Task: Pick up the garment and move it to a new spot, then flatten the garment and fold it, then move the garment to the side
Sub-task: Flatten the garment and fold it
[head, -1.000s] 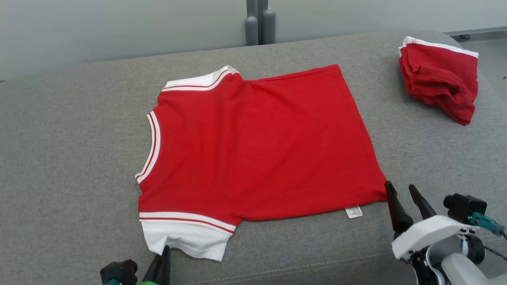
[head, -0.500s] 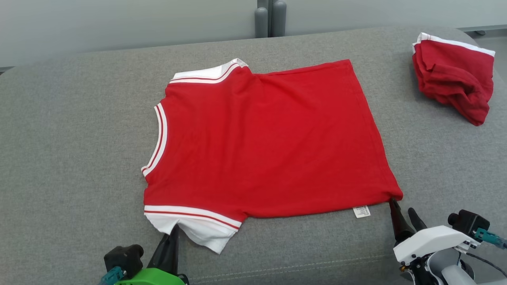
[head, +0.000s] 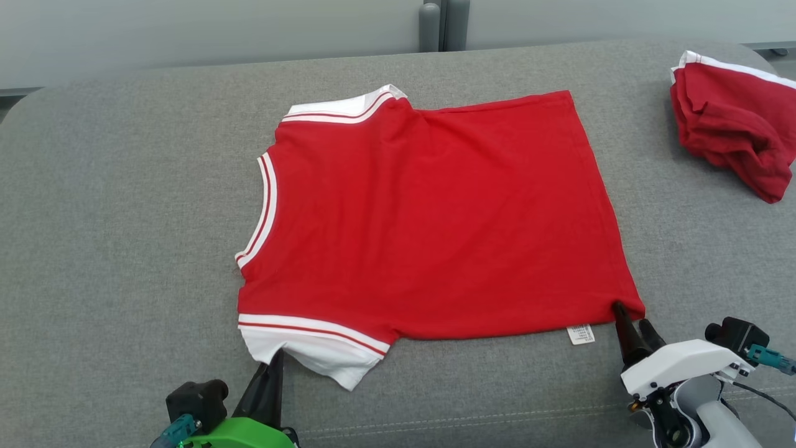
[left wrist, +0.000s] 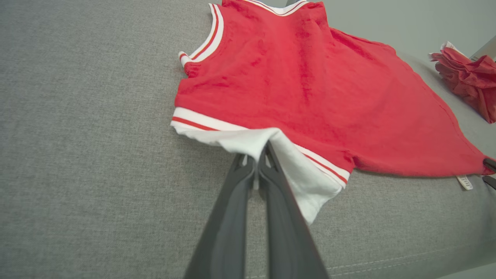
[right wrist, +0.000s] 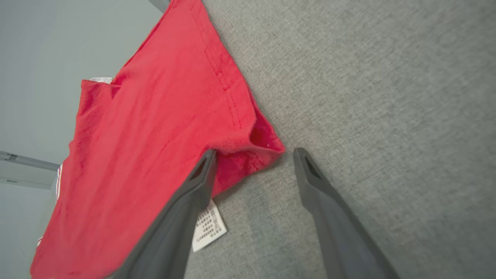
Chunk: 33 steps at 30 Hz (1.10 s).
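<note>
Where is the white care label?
In the head view, the care label lies at the near edge of the red shirt, just left of the right gripper.

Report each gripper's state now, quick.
Left gripper: shut on the red T-shirt's white sleeve.
Right gripper: open, the T-shirt's hem corner between its fingers, not gripped.

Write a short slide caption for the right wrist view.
Open right gripper with the hem corner of the red shirt between its fingers, on the grey couch.

Garment (head: pixel 435 218) on cushion (head: pixel 124 186), second garment (head: pixel 734 118) behind, far right
</note>
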Tool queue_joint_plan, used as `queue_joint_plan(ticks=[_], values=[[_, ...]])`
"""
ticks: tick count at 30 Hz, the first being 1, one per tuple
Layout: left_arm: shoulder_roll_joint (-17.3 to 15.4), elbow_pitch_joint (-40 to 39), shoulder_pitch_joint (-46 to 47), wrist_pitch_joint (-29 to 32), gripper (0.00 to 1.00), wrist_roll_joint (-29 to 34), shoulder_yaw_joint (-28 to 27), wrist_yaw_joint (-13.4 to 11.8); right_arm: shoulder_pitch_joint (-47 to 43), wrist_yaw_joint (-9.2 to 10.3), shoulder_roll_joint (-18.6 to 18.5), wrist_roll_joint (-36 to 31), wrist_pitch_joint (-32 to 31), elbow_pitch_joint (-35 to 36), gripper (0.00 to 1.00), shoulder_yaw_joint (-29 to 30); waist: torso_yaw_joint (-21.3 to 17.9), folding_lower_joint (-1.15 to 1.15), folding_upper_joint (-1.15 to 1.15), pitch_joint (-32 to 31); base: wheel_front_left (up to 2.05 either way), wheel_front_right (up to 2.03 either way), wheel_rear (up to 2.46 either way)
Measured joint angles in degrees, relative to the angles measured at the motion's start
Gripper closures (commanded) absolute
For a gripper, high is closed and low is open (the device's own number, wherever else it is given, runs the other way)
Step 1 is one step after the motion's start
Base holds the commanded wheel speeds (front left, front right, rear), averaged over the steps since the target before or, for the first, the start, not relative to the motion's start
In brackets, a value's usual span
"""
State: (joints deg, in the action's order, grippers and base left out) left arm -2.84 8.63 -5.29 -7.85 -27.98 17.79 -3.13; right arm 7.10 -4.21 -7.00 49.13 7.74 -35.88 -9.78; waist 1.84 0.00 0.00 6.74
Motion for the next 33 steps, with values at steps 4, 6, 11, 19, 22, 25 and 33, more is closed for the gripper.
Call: queue_joint_plan(ticks=[4,6,11,19,22,25,33], values=[[0.0,-0.21,-0.01,0.24,1.0,-0.01,-0.04,-0.04,0.8,-0.56,0.09,0.88,0.0,-1.69,0.32,0.37,0.21,0.0,0.0,-0.1,0.0,0.0,0.0],[-0.03,-0.29,-0.01,0.24,1.0,0.0,-0.07,-0.18,0.91,-0.78,0.08,0.88,0.0,-2.53,0.56,0.36,0.27,0.0,0.0,-0.17,0.0,0.0,0.0],[-0.04,-1.3,-0.02,0.24,1.0,0.0,-0.14,-0.19,1.31,-1.43,0.0,0.88,0.12,-3.56,0.81,0.02,0.2,0.0,0.0,-0.31,0.0,0.0,0.0],[-0.05,-2.64,-0.02,-0.3,1.0,-0.01,-0.48,-0.43,2.28,-2.33,-0.27,0.8,1.41,-3.39,1.0,-1.07,-0.43,0.0,0.0,-0.33,0.0,0.0,0.0],[-0.05,-3.14,-0.02,-0.36,1.0,-0.1,-0.56,-0.43,2.29,-2.34,-0.32,0.85,1.81,-3.12,1.0,-1.37,-0.69,0.0,0.0,-0.35,0.0,0.0,0.0],[-0.04,-3.75,-0.02,-0.77,1.0,-0.99,-0.75,-0.42,2.28,-2.45,-0.45,0.9,1.79,-2.78,1.0,-1.89,-0.97,0.0,0.0,-0.38,0.0,0.0,0.0],[-0.04,-5.65,0.19,-1.27,1.0,-2.09,-0.81,-0.35,2.32,-2.83,-0.97,3.33,-2.34,-1.89,1.0,-3.63,-1.52,0.0,0.0,-0.36,0.0,0.0,0.0]])
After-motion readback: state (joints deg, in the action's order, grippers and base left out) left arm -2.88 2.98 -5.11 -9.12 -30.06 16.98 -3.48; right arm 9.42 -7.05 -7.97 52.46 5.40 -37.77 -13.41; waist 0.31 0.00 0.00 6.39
